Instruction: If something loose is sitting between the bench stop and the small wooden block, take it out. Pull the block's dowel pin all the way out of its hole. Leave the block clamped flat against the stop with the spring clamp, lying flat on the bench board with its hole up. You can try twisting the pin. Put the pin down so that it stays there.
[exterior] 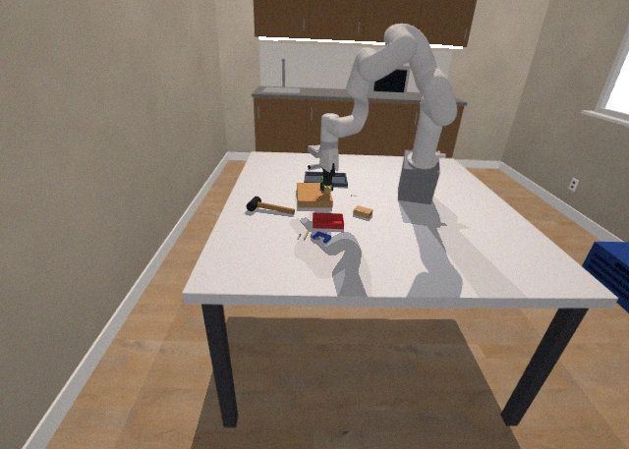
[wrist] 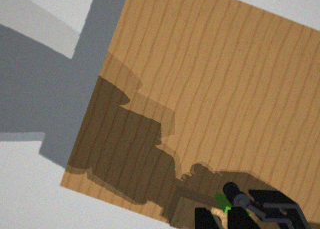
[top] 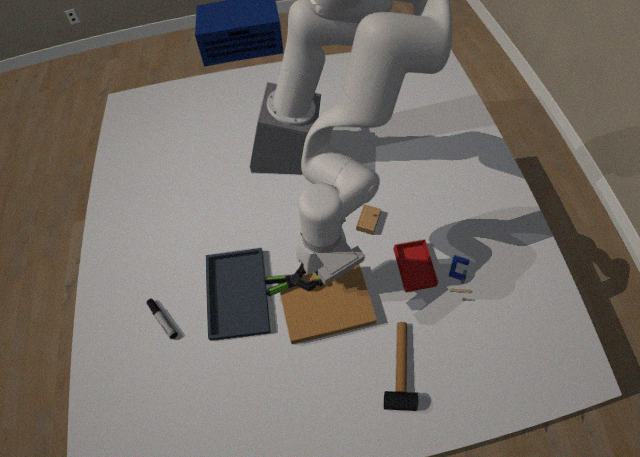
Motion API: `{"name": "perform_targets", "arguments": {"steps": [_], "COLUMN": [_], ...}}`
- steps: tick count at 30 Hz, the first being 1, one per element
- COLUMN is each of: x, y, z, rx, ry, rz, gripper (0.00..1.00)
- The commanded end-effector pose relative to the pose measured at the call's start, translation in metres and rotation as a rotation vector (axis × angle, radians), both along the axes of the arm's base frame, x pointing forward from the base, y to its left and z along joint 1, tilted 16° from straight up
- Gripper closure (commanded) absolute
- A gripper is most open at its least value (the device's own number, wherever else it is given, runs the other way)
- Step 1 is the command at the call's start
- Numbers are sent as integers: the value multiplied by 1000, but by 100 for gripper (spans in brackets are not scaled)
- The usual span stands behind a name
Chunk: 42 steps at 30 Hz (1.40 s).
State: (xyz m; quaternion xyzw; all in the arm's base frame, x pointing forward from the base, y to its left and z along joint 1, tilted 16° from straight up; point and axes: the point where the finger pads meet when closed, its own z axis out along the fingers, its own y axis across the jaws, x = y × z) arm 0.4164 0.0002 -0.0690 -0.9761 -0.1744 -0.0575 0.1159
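My gripper [top: 306, 280] [exterior: 327, 181] [wrist: 222, 220] is at the dowel pin of the block held by the spring clamp [top: 279, 284] [wrist: 270, 209], which has green handles and black jaws. The clamp sits at the back left corner of the wooden bench board [top: 330, 312] [exterior: 309, 196] [wrist: 225, 89]. The clamp's handles point toward the grey tray [top: 236, 293]. A small wooden block [top: 368, 218] [exterior: 363, 211] lies on the table behind the board, apart from it. A thin wooden pin [top: 460, 290] lies on the table right of the red box [top: 415, 264] [exterior: 327, 221]. My wrist hides the board's back edge, so I cannot see the stop.
A blue C-shaped piece [top: 454, 267] [exterior: 320, 236] and a small screw [top: 467, 299] lie near the pin. A hammer [top: 400, 364] [exterior: 268, 207] lies in front of the board, and a marker [top: 161, 318] lies left of the tray. A blue crate [top: 238, 28] stands on the floor behind the table.
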Motion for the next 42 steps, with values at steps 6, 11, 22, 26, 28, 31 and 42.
{"name": "perform_targets", "arguments": {"steps": [6, 11, 22, 26, 28, 31, 42], "x": [1, 1, 1, 1, 1, 1, 1], "y": [-1, -1, -1, -1, -1, -1, -1], "z": [1, 2, 2, 2, 2, 2, 2], "rx": [-7, -15, -8, -2, 1, 2, 18], "ry": [-68, -92, -70, -52, -43, -39, 10], "rz": [192, 282, 199, 130, 96, 78, -108], "gripper": [100, 100, 100, 100, 100, 100, 100]}}
